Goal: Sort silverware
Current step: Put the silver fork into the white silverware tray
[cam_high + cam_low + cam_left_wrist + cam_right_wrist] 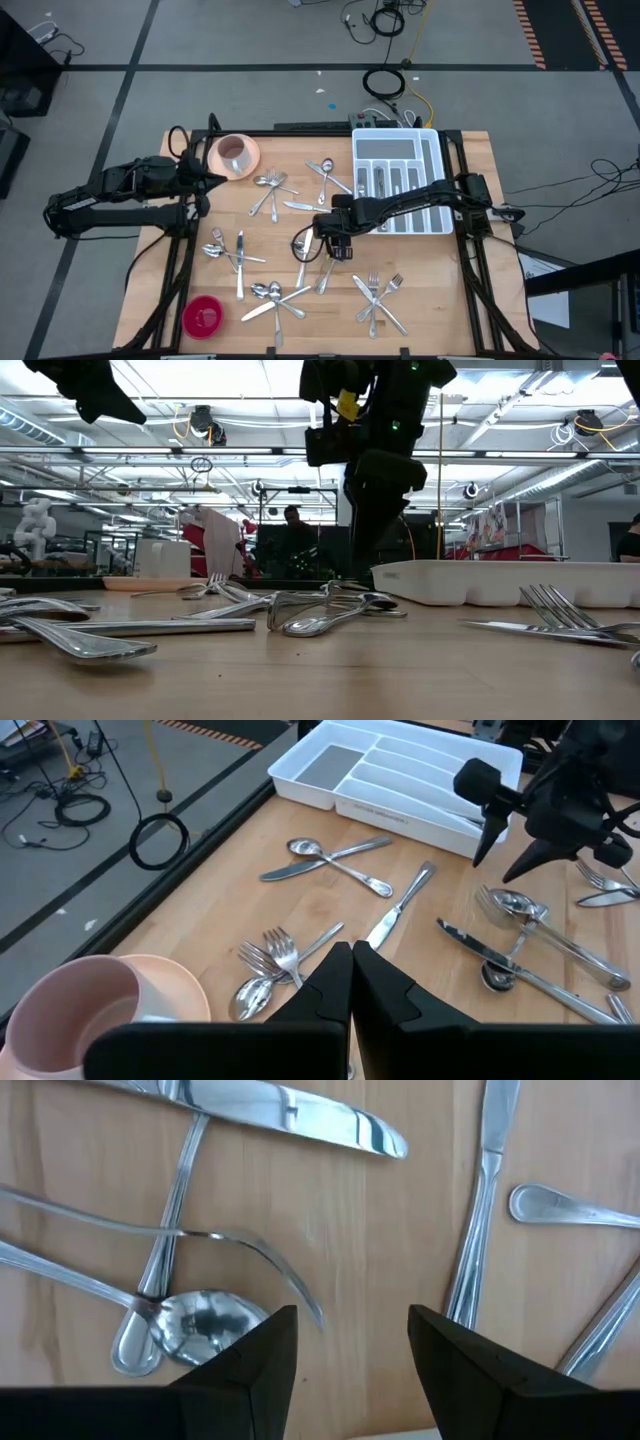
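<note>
The wooden table (330,320) carries everything, and the white cutlery tray (398,143) at its far right corner serves as the landmark. Several pieces of silverware (390,183) already lie in the tray's long compartments; the rest is scattered over the table to the tray's left and nearer side, in small crossed clusters of forks, spoons and knives. The right arm reaches from beside the tray out over the middle of the table, and the right gripper (338,247) hangs just off the tray's near left corner, fingers spread apart and holding nothing, pointing down at a fork (235,1245) lying across a spoon (195,1323), with a knife (285,1113) beyond them. The left arm waits well to the tray's left, at the table's edge; the left gripper (350,982) is closed and empty, beside the pink cup (233,152) on its saucer. A red bowl sits at the corner diagonally opposite the tray.
</note>
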